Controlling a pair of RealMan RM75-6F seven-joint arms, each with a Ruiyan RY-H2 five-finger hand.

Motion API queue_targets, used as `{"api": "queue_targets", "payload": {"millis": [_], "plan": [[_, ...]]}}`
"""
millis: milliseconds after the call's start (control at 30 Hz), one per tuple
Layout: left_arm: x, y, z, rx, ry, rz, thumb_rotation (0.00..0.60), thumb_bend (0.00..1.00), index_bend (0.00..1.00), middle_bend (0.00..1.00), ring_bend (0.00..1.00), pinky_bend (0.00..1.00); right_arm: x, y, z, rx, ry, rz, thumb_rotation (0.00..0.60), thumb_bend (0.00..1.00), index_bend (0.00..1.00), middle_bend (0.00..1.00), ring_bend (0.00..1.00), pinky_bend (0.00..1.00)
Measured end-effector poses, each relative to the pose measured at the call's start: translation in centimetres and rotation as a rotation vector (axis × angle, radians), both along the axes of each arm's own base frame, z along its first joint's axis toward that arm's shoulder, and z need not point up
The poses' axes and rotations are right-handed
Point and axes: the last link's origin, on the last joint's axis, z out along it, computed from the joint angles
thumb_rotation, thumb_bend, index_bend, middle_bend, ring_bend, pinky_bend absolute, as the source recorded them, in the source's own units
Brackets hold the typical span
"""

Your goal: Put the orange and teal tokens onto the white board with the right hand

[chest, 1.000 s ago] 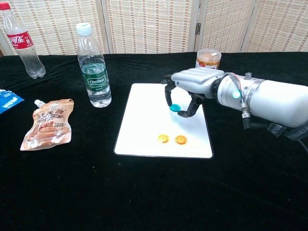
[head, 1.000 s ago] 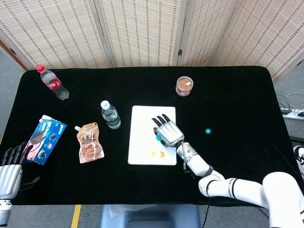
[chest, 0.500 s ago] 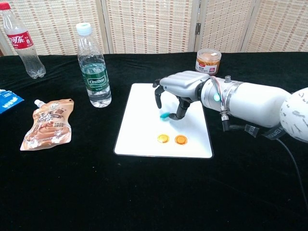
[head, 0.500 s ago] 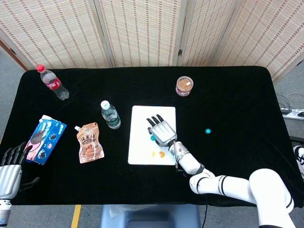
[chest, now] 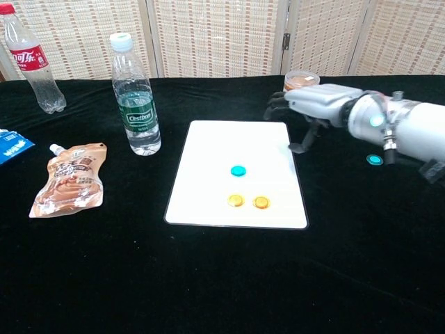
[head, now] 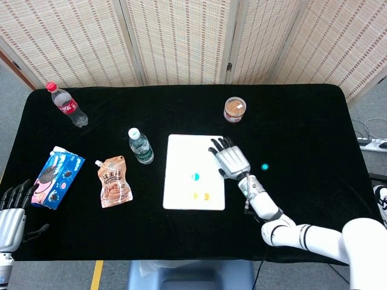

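Observation:
The white board (head: 181, 154) (chest: 208, 167) lies mid-table. On it rest one teal token (head: 195, 177) (chest: 238, 170) and two orange tokens (head: 201, 196) (chest: 236, 200) (chest: 261, 202). A second teal token (head: 265, 167) (chest: 375, 160) lies on the black cloth to the right of the board. My right hand (head: 231, 159) (chest: 313, 108) hovers over the board's right edge, fingers spread, holding nothing. My left hand (head: 12, 211) hovers at the table's near left corner, fingers apart and empty; the chest view does not show it.
A jar with a clear lid (head: 234, 109) (chest: 300, 80) stands behind the board. A water bottle (head: 140, 145) (chest: 135, 97) stands left of the board, with a brown pouch (head: 113, 180) (chest: 73, 179), a blue cookie pack (head: 55, 176) and a cola bottle (head: 68, 104) (chest: 31, 59) further left.
My right hand let go of the teal token, which now lies on the board, and drew back to the right over the board's edge with fingers spread.

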Motion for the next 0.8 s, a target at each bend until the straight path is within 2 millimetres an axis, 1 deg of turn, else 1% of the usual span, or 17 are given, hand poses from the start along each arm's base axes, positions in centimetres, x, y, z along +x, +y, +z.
{"api": "queue_targets", "payload": {"millis": [67, 100, 200, 300, 367, 533, 800], "plan": [[0.1, 0.1, -0.1, -0.001, -0.002, -0.004, 0.600, 0.17, 0.12, 0.03, 0.02, 0.00, -1.9, 0.1, 1.3, -0.023, -0.001, -0.033, 0.600, 0.43, 0.30, 0.07, 0.00, 0.00], [0.1, 0.1, -0.1, -0.003, -0.002, -0.006, 0.600, 0.17, 0.12, 0.03, 0.02, 0.00, -3.1, 0.3, 2.1, -0.035, 0.002, -0.054, 0.600, 0.43, 0.31, 0.07, 0.00, 0.00], [0.4, 0.2, -0.3, -0.009, -0.004, -0.017, 0.600, 0.17, 0.12, 0.03, 0.02, 0.00, -6.0, 0.9, 3.6, -0.051, 0.025, -0.099, 0.600, 0.43, 0.33, 0.07, 0.00, 0.00], [0.7, 0.2, -0.4, -0.011, -0.007, -0.026, 0.600, 0.17, 0.12, 0.03, 0.02, 0.00, -8.3, 1.5, 4.4, -0.060, 0.044, -0.139, 0.600, 0.43, 0.34, 0.07, 0.00, 0.00], [0.8, 0.3, -0.4, -0.011, -0.008, -0.029, 0.600, 0.17, 0.12, 0.03, 0.02, 0.00, -9.4, 1.6, 4.7, -0.066, 0.050, -0.162, 0.600, 0.43, 0.34, 0.07, 0.00, 0.00], [1.1, 0.3, -0.5, -0.013, -0.007, -0.039, 0.600, 0.17, 0.12, 0.03, 0.02, 0.00, -11.2, 1.5, 4.9, -0.074, 0.071, -0.199, 0.600, 0.43, 0.34, 0.07, 0.00, 0.00], [1.0, 0.3, -0.4, -0.012, -0.004, -0.033, 0.600, 0.17, 0.12, 0.03, 0.01, 0.00, -13.2, 1.2, 4.1, -0.071, 0.095, -0.246, 0.600, 0.43, 0.35, 0.07, 0.00, 0.00]]}}
